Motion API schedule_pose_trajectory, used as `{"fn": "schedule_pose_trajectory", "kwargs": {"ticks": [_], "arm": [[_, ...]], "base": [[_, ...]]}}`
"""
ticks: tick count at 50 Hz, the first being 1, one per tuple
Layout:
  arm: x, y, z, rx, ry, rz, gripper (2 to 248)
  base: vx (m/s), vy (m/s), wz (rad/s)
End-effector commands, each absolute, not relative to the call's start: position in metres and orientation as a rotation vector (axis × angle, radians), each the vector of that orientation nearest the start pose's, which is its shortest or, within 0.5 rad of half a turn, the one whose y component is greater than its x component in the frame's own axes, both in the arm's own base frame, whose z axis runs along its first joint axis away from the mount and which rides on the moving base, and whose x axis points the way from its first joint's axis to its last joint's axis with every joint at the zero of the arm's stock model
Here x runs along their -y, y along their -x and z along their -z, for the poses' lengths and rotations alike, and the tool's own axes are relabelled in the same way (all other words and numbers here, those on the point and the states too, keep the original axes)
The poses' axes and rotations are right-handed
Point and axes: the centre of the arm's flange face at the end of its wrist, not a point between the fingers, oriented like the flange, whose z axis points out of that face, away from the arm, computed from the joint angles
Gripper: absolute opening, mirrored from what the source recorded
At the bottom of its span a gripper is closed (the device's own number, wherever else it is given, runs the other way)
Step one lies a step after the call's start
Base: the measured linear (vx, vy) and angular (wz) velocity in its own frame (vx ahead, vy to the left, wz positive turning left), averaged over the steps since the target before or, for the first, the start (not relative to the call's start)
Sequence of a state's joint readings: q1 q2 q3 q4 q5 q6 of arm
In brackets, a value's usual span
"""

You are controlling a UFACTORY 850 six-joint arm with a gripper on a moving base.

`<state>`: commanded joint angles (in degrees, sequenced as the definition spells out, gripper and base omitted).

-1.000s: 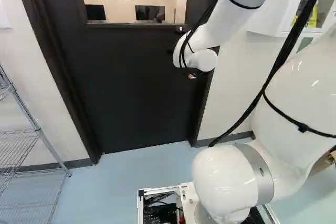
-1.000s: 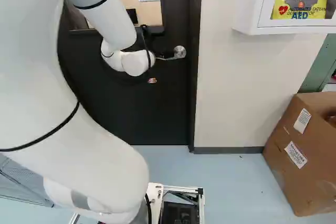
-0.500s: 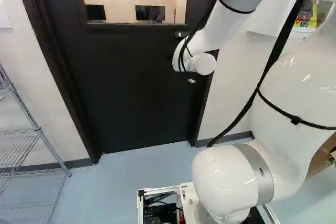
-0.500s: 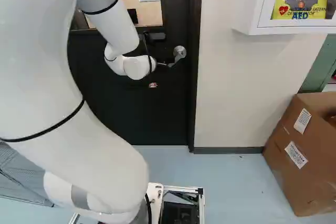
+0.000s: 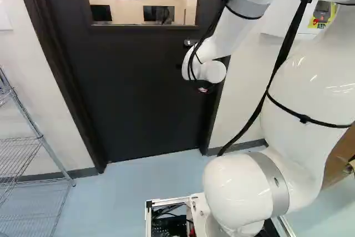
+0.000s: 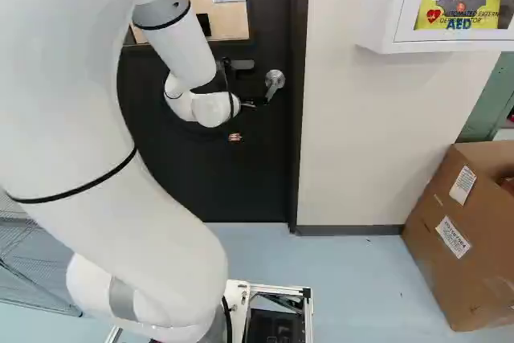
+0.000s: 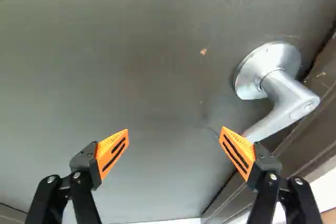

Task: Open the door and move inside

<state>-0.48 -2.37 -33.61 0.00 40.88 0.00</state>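
The black door (image 5: 144,87) stands closed in its frame. My gripper (image 5: 205,88) is mostly hidden behind the white wrist in the left base view, low in front of the door's handle side. The silver lever handle (image 6: 274,86) slants steeply down from its round plate in the right base view. Seen from the wrist, the gripper (image 7: 175,142) is wide open, with bare door (image 7: 131,77) beyond the gap. One orange-padded finger (image 7: 239,153) overlaps the free end of the lever (image 7: 286,100), apparently resting against it; the other finger is well away.
Dark door frame (image 6: 298,118) borders the handle side. A wire shelf (image 5: 33,137) stands left of the door. To the right are a wall-mounted white cabinet (image 6: 381,6) and a large cardboard box (image 6: 450,198) on the floor.
The lever has turned from nearly level to slanting steeply down. My wrist and gripper have moved lower, and the arm's upper links have shifted. The base and the door have not moved.
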Motion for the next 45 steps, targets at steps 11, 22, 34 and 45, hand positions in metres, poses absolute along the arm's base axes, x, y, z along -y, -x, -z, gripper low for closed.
{"fn": "schedule_pose_trajectory", "kwargs": {"ticks": [11,22,34,45], "arm": [[0.004,-0.453,-0.428,-0.011,2.567,1.819,247],[0.005,-0.453,-0.424,-0.030,2.576,1.809,247],[0.006,-0.467,-0.423,-0.132,2.575,1.812,247],[0.006,-0.488,-0.423,-0.252,2.562,1.823,247]], "base": [[0.000,0.000,0.000],[0.000,0.000,0.000],[0.000,0.000,0.000],[0.000,0.000,0.000]]}}
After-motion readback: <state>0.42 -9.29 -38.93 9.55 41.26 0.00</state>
